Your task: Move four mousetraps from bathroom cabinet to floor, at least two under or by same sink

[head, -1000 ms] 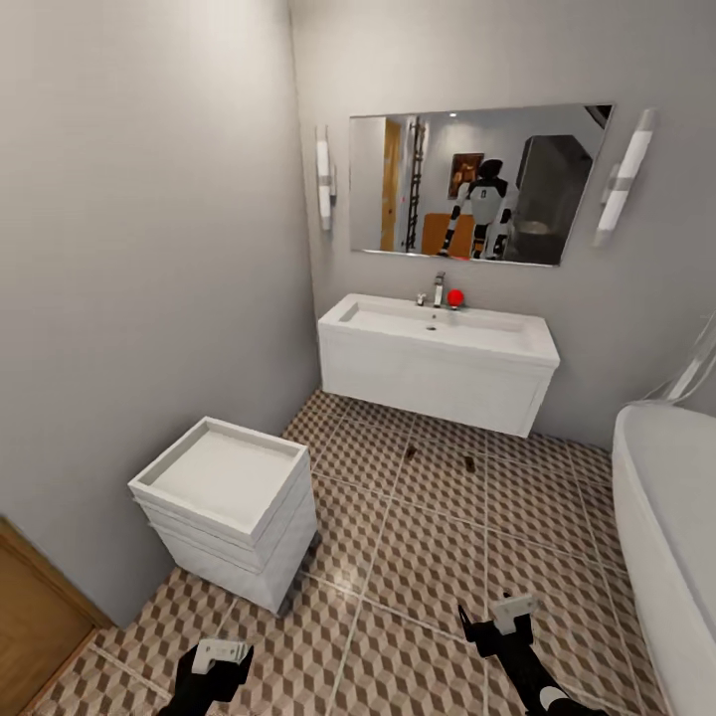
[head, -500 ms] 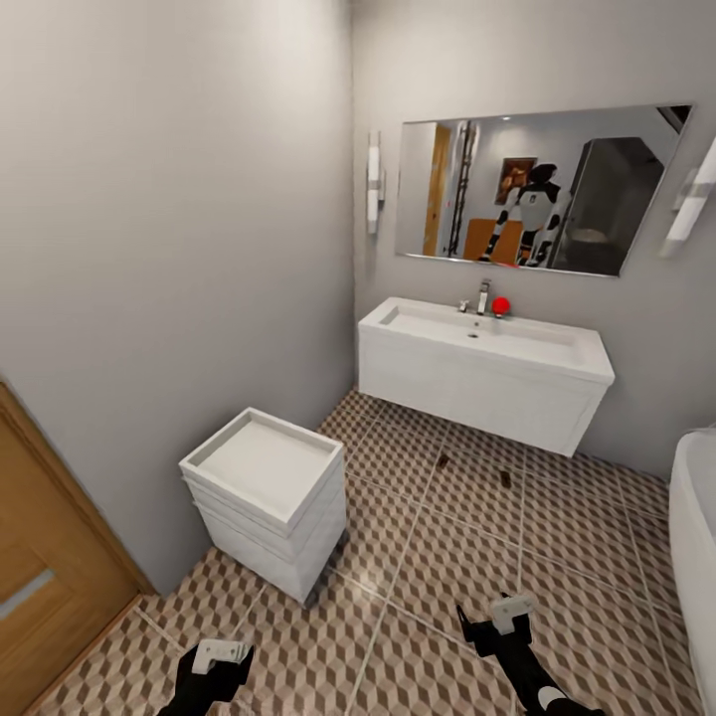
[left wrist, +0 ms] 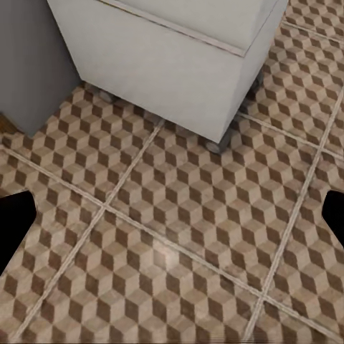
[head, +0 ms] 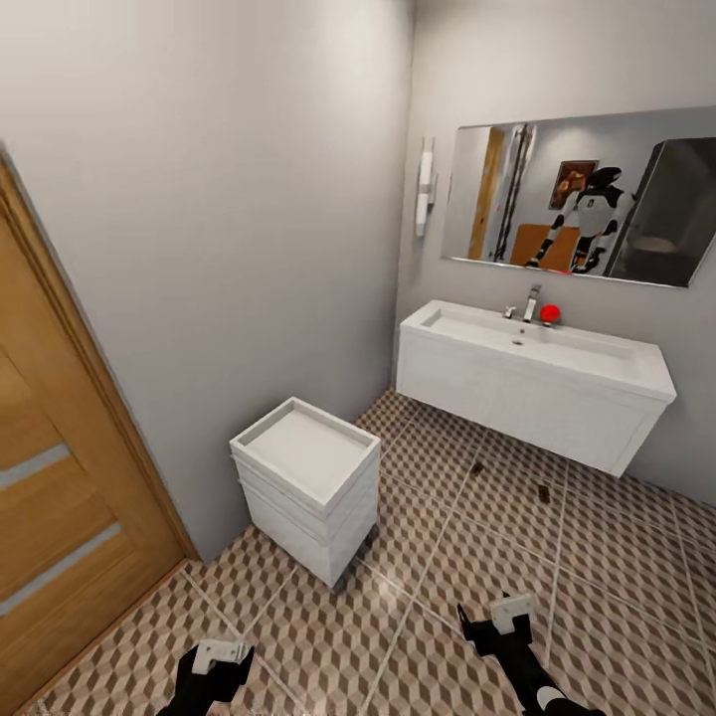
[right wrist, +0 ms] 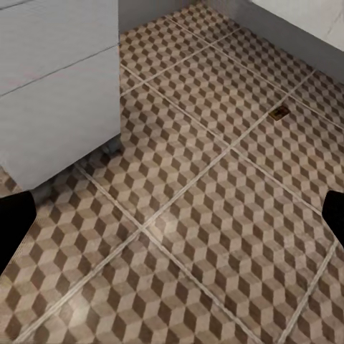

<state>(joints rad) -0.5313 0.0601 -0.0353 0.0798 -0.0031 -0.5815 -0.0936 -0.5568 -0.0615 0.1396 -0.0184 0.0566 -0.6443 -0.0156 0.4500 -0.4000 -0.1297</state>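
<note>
**Mousetraps: two down, cabinet to be reached**

Two mousetraps are seen on the bathroom floor beneath the sink. Both the left gripper and right gripper are held spread, empty. Fetching the rest is judged the step in hand; the cabinet must be found next.

A home bathroom: a white wall-hung sink with a chrome faucet under a wide mirror, a tube wall light, cube-patterned floor tiles, a small white vanity unit and a wooden door.
</note>
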